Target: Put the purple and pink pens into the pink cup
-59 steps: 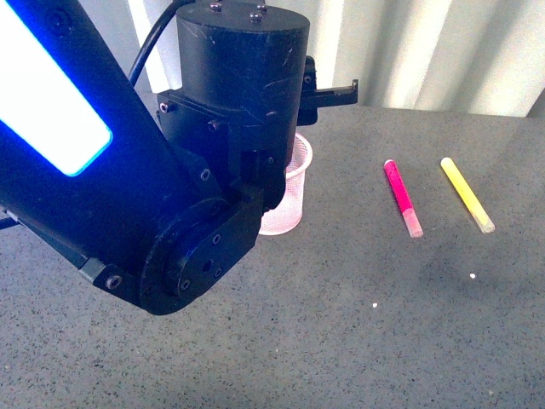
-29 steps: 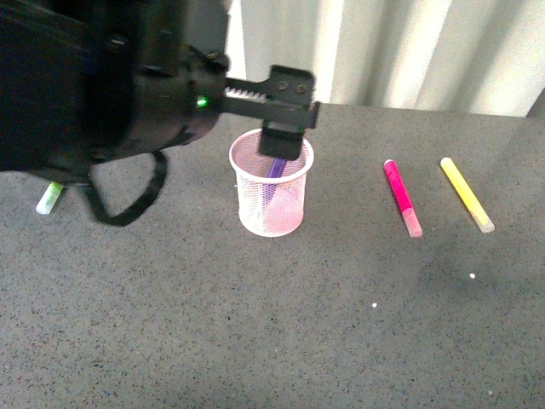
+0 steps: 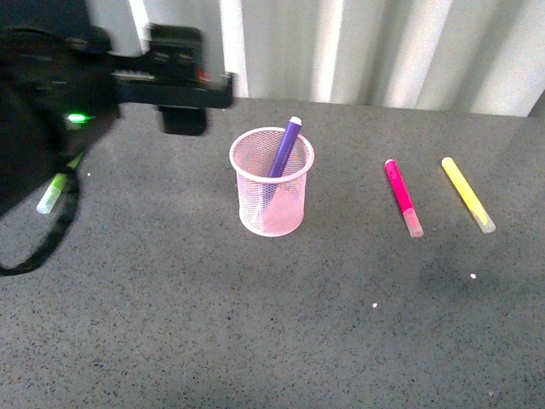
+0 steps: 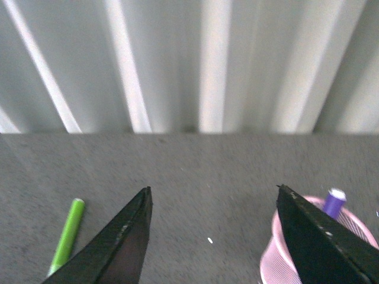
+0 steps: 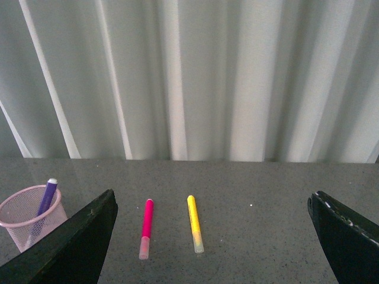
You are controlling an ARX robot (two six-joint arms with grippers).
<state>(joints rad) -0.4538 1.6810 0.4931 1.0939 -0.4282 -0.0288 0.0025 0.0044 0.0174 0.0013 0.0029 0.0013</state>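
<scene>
**One pen in, one pen out**

The purple pen (image 3: pixel 283 146) leans inside the pink cup (image 3: pixel 287 213). The pink pen (image 3: pixel 402 198) lies on the desk (image 3: pixel 255 324), right of the cup, near a yellow marker (image 3: pixel 467 194). The left fingers (image 4: pixel 121 245) and right fingers (image 5: pixel 77 242) are spread wide, holding nothing.

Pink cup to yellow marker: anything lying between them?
Front view: only the pink pen lies between pink cup and yellow marker, flat on the table.
</scene>
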